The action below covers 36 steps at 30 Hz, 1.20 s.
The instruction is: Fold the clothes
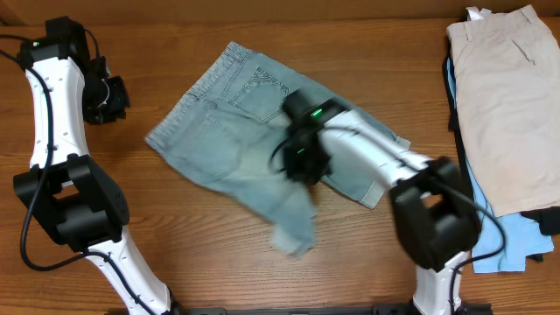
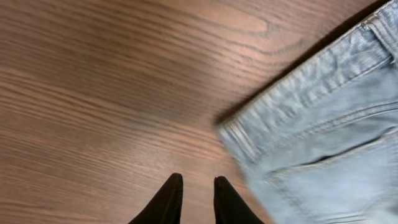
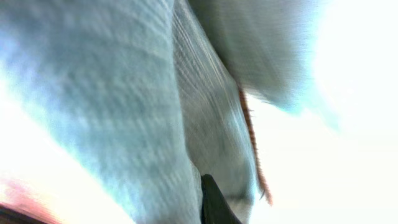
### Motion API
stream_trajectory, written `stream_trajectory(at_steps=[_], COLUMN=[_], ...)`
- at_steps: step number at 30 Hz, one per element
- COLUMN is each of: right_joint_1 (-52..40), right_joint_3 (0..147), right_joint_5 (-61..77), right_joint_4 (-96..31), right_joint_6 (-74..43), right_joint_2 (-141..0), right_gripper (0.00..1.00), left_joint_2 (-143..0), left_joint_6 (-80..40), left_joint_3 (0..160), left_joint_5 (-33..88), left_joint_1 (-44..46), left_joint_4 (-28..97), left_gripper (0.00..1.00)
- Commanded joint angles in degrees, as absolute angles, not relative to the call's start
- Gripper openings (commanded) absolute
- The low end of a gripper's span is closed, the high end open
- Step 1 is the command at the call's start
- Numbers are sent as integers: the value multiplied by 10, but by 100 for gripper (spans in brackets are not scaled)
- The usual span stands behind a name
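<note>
The faded light-blue denim jeans (image 1: 219, 131) lie spread in the middle of the wooden table, back pocket up. My right gripper (image 1: 302, 166) is over their middle, shut on a fold of denim; a leg end hangs blurred toward the front. In the right wrist view the denim (image 3: 124, 93) covers the left and middle of the frame around one dark finger (image 3: 214, 199). My left gripper (image 1: 109, 96) hovers over bare wood left of the jeans. In the left wrist view its fingers (image 2: 197, 182) are nearly together and empty, and the waistband corner (image 2: 323, 143) lies just to their right.
Beige trousers (image 1: 512, 96) lie stacked at the far right edge, over a bright sky-blue garment (image 1: 512, 241) and something dark (image 1: 547, 219). Bare wood table (image 1: 175, 227) surrounds the jeans.
</note>
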State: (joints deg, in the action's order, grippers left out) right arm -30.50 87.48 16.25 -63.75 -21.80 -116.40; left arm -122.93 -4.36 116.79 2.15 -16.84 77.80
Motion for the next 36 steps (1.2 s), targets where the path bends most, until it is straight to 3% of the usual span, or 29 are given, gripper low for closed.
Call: stream_trajectory(at_steps=[1,10,14,16,19,27,30,36], right_joint_1=[-234,-89,-75,-77,-81,-81,-81,-81], right_joint_3=[893,893,893,893,893,893,893,893], right_joint_5=[127,97,121,121,122,140,140,140], right_joint_4=[-684,-736,-736,-736,-731,-710,-708,-705], right_joint_6=[-141,-52,-40,-40,-41,-47,-47,-47], right_joint_2=[-1110,-1108,-1108,-1108,-1108,-1108,-1108,-1108], right_gripper=[4,5,26,43,57,61,67,72], left_joint_2=[-1234,-1234,-1235,-1235,-1235,-1235,-1242,-1291], left_joint_6=[-49,-31,-26,-25,-26,-26,-26,-29], left_joint_3=[1174,1112,1076,1062,1047,1025,1023,1023], left_joint_5=[67,117,119,119,119,73,45,32], left_joint_1=[-161,-80,-20,12,60,165,189,206], left_joint_4=[788,762,717,692,646,513,489,482], left_gripper=[19,28,34,35,36,15,6,4])
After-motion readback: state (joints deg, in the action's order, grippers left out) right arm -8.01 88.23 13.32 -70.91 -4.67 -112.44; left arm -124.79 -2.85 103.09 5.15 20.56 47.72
